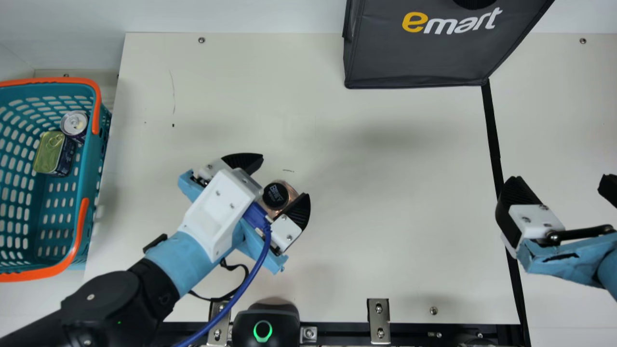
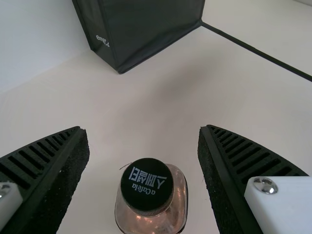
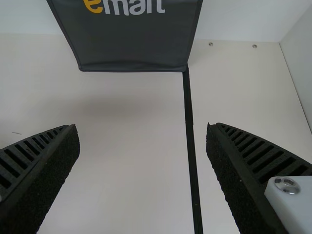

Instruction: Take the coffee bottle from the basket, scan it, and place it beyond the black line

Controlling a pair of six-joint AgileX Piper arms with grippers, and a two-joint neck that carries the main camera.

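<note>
While working short of black line (image 1: 492, 140), see coffee btl. (image 1: 284, 193) upright within wide-set L gripper (image 1: 285, 178), ungripped, prob. for centred closure; note R gripper (image 1: 560, 179), wide, at line, prob. on standby.

The bag (image 1: 414, 53) looks like matt dark cloth, softly creased, with a stitched hem. The table (image 1: 385, 270) has a smooth, low-sheen cream surface. The basket (image 1: 84, 193) is teal plastic, its handles (image 1: 72, 262) smooth orange plastic. The can (image 1: 74, 123) and the tin (image 1: 49, 152) have shiny metal tops. The bottle (image 2: 179, 195) is glossy and clear-walled, its cap (image 2: 146, 185) matt black with a finely ridged edge. The brackets (image 1: 379, 315) are bare metal with a soft shine.
</note>
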